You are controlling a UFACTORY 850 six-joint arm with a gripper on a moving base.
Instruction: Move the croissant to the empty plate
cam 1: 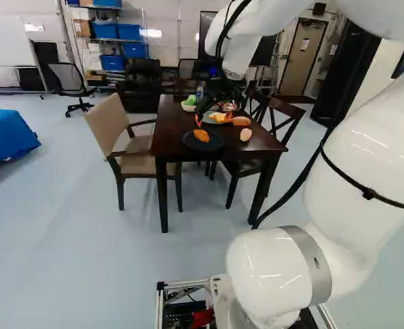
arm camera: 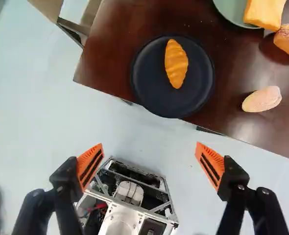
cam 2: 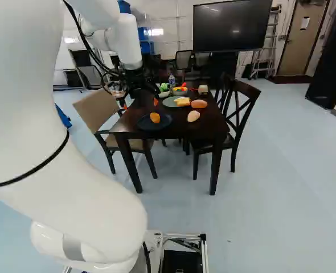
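Croissant on the dark plate at the table's edge, ahead of the wide-spread gripper

In the right base view, the croissant lies on a plate near the table's front edge, a roll to its right. Behind, another plate holds bread.

Brown table bears plates, bowls, bread, bottle

Bright; highlights on arm, sheen on tabletop, shadow beside pale roll.
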